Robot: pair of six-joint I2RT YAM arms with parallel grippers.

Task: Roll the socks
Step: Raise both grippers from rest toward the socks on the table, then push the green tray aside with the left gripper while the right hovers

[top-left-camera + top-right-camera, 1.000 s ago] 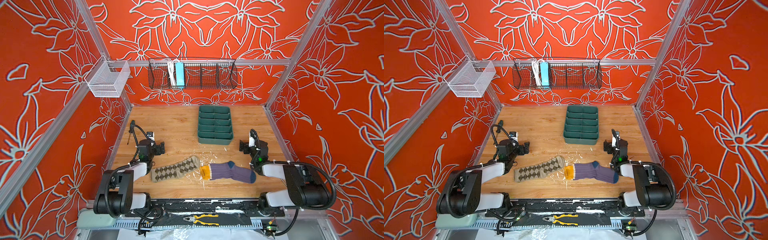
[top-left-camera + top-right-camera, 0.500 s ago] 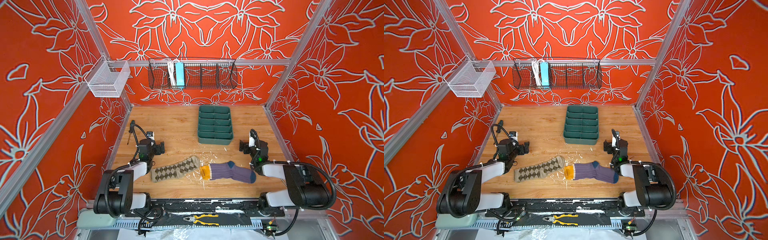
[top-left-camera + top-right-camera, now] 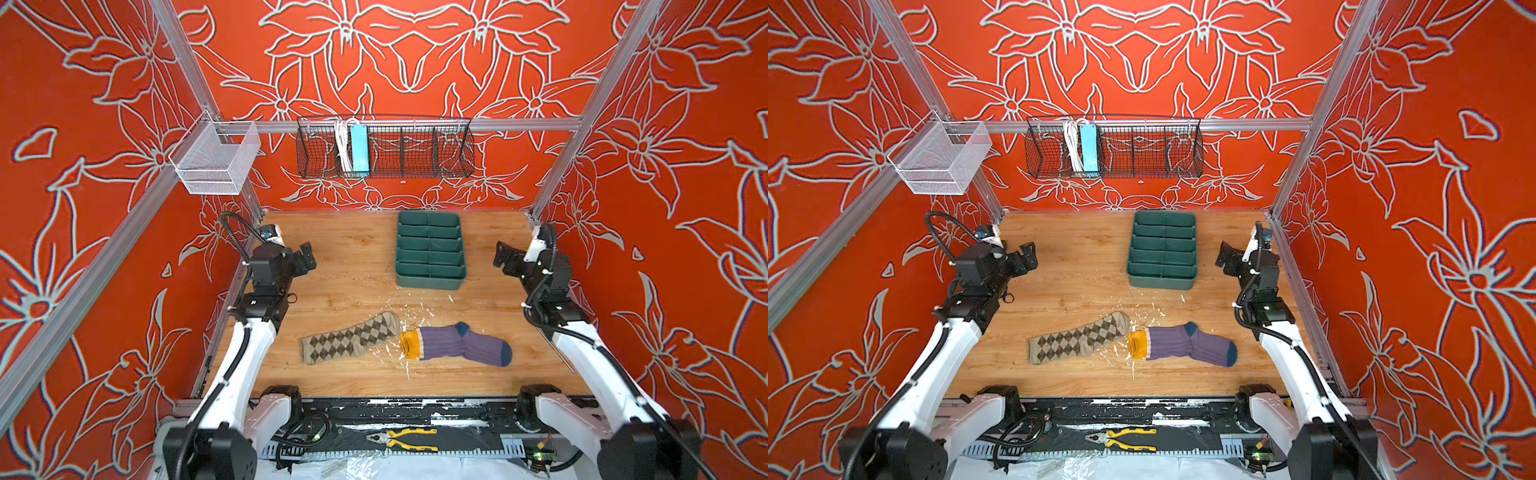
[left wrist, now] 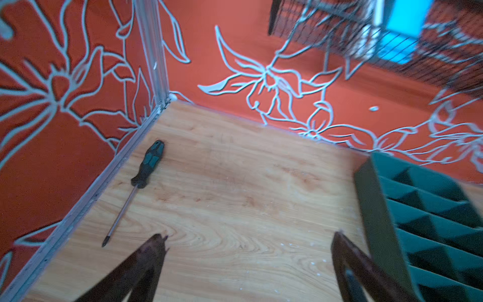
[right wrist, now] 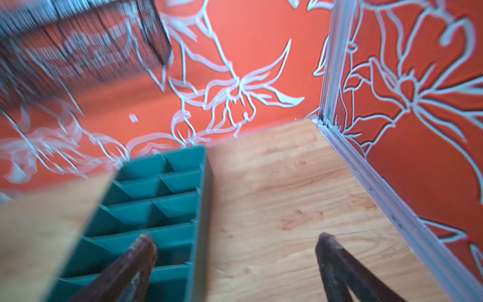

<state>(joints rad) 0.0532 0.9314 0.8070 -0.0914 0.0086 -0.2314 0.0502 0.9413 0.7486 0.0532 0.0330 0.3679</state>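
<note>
On the table [image 3: 357,286] in both top views, the argyle sock [image 3: 351,338] and purple sock [image 3: 457,345] lie flat, end to end, well apart from the left claw [image 3: 305,257] and right claw [image 3: 503,259]. Left wrist view: fingers [image 4: 154,248] spread wide, empty, with a screwdriver [image 4: 141,177] by the wall. Right wrist view: fingers [image 5: 141,251] spread wide, empty, near the green divider tray [image 5: 156,198]

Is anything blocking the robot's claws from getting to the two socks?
No. Only wooden table lies between the left claw and the beige argyle sock, and between the right claw and the ribbed purple sock.
</note>
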